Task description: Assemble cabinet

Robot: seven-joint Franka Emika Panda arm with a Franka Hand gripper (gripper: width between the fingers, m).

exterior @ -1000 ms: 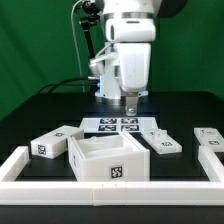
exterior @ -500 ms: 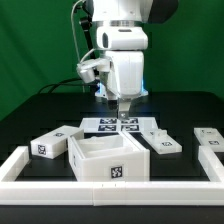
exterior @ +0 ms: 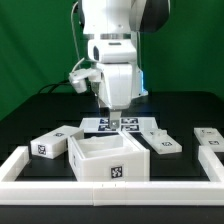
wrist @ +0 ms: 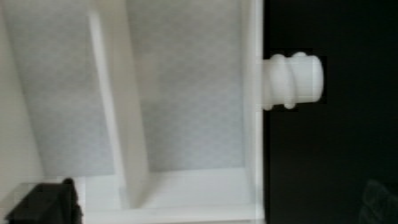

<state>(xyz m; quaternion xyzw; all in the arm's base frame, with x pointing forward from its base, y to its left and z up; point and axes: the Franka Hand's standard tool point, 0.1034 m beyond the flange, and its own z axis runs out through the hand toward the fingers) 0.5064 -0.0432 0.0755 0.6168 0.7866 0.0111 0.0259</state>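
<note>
On the worktop (exterior: 40,108), the box body (exterior: 105,160) and a panel (exterior: 48,144) lie apart, with nothing joined yet. The tool (exterior: 112,120) hangs above, and it is spread wide.

We see a black table (exterior: 40,108) before a green backdrop (exterior: 30,40), the marker board (exterior: 93,126) lying flat on it and a white rail (exterior: 40,189) along the near edge.

One box (exterior: 92,166), three pieces (exterior: 50,144) (exterior: 163,143) (exterior: 211,139) (tagged)
</note>
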